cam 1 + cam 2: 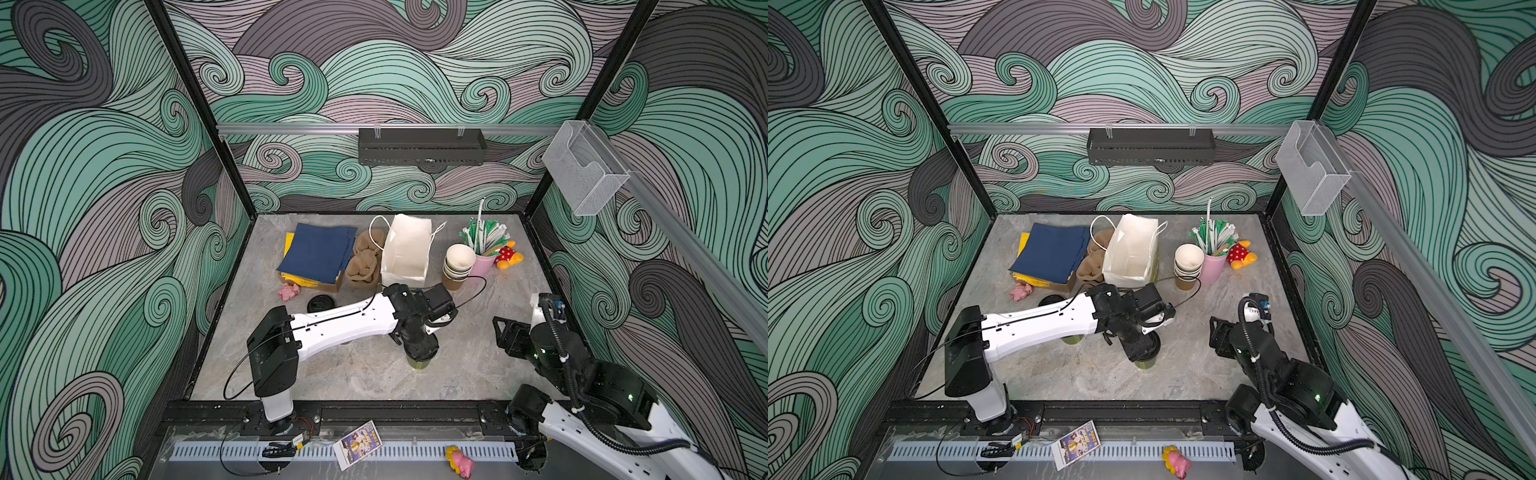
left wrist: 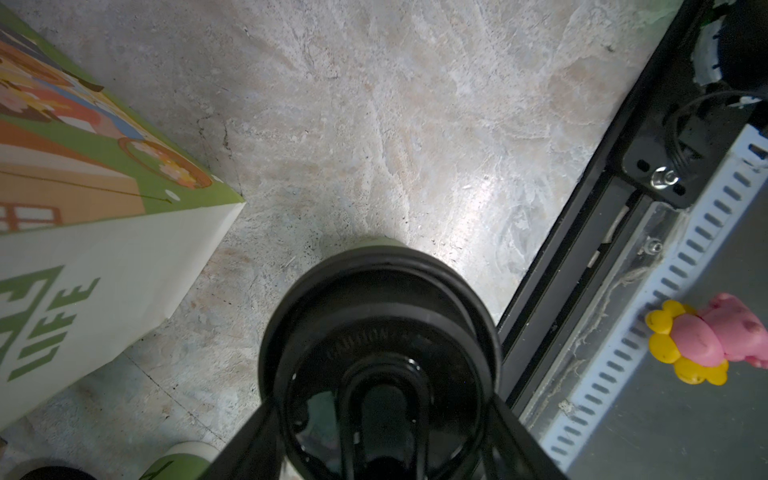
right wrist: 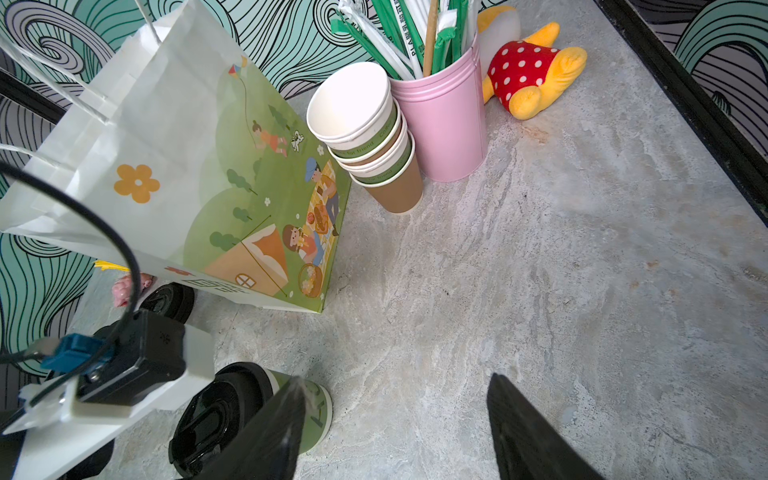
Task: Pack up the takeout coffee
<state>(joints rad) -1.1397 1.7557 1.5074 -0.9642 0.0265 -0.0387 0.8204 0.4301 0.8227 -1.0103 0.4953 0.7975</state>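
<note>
- The left gripper [image 1: 420,351] pointed straight down at a green cup [image 1: 419,365] near the middle of the table [image 1: 365,374].
- A black lid [image 2: 382,316] sat on top of that cup.
- In the left wrist view, the left gripper's fingers [image 2: 249,440] pressed on both sides of the lid, so it was holding the lid.
- The cup stood up straight, out in front of the paper bag [image 1: 405,249] and not touching it.
- The right gripper [image 3: 395,380] was off to the right side, away from the cup.
- Its two fingers [image 3: 523,432] were wide apart, with only bare table between them, so it was open and held nothing.
- A second green cup [image 1: 1071,340] stood under the left arm; only a bit of it showed.
- Another black lid [image 1: 320,303] lay on the table near the bag's left corner.
- A stack of cups [image 3: 365,137] stood to the right of the bag and leaned a little.
- The stack was right beside a pink cup [image 3: 444,120] full of straws [image 3: 399,37].
- A red plush toy [image 3: 528,70] with white dots lay to the right of the pink cup.
- The brown carriers [image 1: 365,259] lay against the left side of the bag.
</note>
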